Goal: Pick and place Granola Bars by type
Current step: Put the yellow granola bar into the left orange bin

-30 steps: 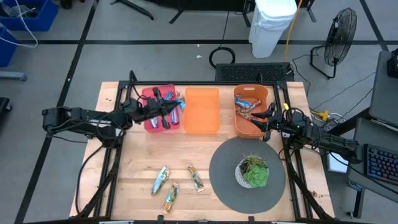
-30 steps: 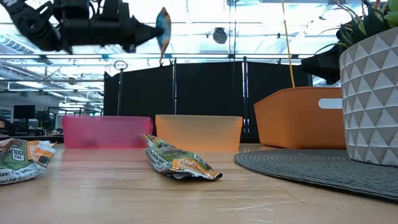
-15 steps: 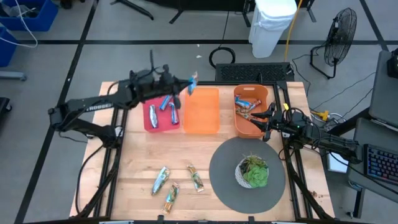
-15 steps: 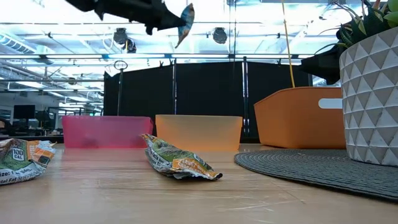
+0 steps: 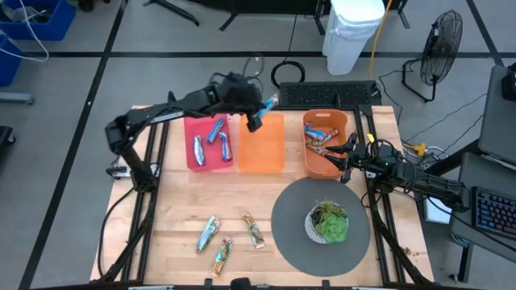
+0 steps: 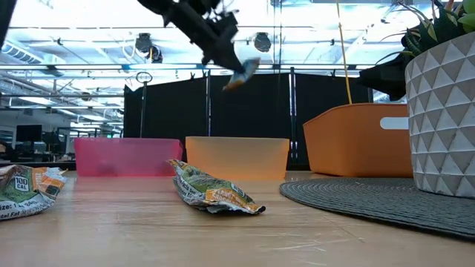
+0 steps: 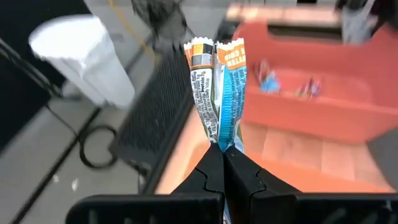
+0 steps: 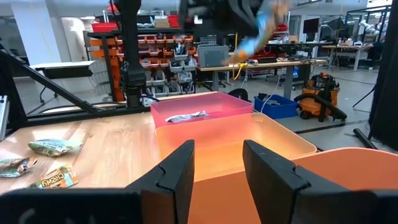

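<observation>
- At the upper centre of the high view, the left gripper (image 5: 256,114) hangs above the far edge of the pale orange plastic bin (image 5: 262,153), its jaws pinched tight on a blue foil-wrapped granola bar (image 5: 270,103) that juts toward the upper right.
- In the left wrist view the fingers meet around the middle of the wrapper, and what rises from them looks like two bars side by side, a blue one (image 7: 229,93) and a silver-orange one (image 7: 202,87); whether both are truly held I cannot tell for sure.
- In the low view the held bar (image 6: 241,73) sags tilted at the upper centre, which suggests a light, limp packet held around its middle.
- The foil looks slick and crinkly; a grip across the middle of the bar likely holds steadier than the crimped seal, and the contents may crumble if squeezed hard.
- At the right of the high view, the right gripper (image 5: 347,161) waits with its fingers over the deep orange tub (image 5: 313,165), which holds several bars; its fingers (image 8: 177,171) stand apart with nothing between them.
- Three blue bars (image 5: 211,141) lie in the pink plastic bin (image 5: 193,163) at the upper left of the table.
- Three green-gold bars (image 5: 230,238) lie loose on the wooden table (image 5: 177,209) at the lower centre, one crumpled packet (image 6: 211,191) showing near the low camera.
- A potted green plant (image 5: 328,221) sits on a round grey mat (image 5: 286,221) at the lower right.
</observation>
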